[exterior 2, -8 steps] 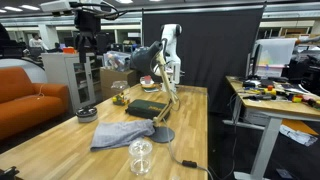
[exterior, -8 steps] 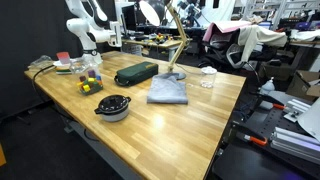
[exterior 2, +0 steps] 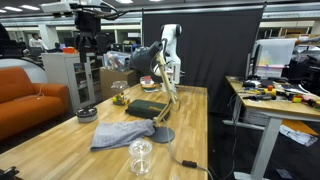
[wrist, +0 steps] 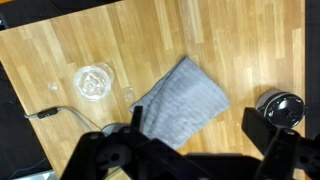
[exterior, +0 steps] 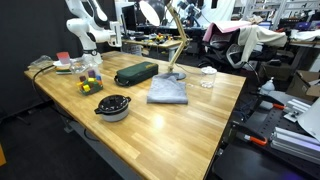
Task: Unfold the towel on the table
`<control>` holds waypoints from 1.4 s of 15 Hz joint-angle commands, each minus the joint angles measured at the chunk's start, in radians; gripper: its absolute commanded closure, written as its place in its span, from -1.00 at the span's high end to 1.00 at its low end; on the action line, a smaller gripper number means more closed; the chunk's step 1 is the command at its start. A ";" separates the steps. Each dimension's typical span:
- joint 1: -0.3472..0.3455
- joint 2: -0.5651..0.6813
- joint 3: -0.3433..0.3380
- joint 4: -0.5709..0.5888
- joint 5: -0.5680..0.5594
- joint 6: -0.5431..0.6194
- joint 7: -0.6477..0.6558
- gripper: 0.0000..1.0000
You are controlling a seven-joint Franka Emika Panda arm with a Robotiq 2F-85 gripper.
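A folded grey-blue towel (exterior: 168, 92) lies on the wooden table (exterior: 150, 140), near the middle of its far half. It also shows in an exterior view (exterior 2: 122, 134) and in the wrist view (wrist: 182, 100). My gripper (wrist: 200, 118) hangs high above the table, over the towel's near edge. Its two dark fingers (wrist: 262, 120) stand wide apart with nothing between them. The white arm (exterior: 82, 25) rises at the table's far corner. I cannot make out the gripper itself in the exterior views.
A desk lamp (exterior 2: 150, 58) with a round base (exterior: 175, 75) stands just behind the towel. A glass jar (wrist: 94, 81) and a cable (wrist: 45, 112) lie to one side, a lidded pot (wrist: 280, 105) to the other. A dark green case (exterior: 136, 73) and small toys (exterior: 88, 80) sit further off.
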 commanded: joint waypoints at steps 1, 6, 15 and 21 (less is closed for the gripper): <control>0.005 0.014 0.003 -0.028 0.077 0.113 -0.035 1.00; 0.030 0.063 0.014 -0.118 0.125 0.295 -0.108 1.00; 0.024 0.074 0.025 -0.113 0.105 0.276 -0.078 1.00; 0.018 0.138 0.099 -0.182 -0.066 0.556 0.078 1.00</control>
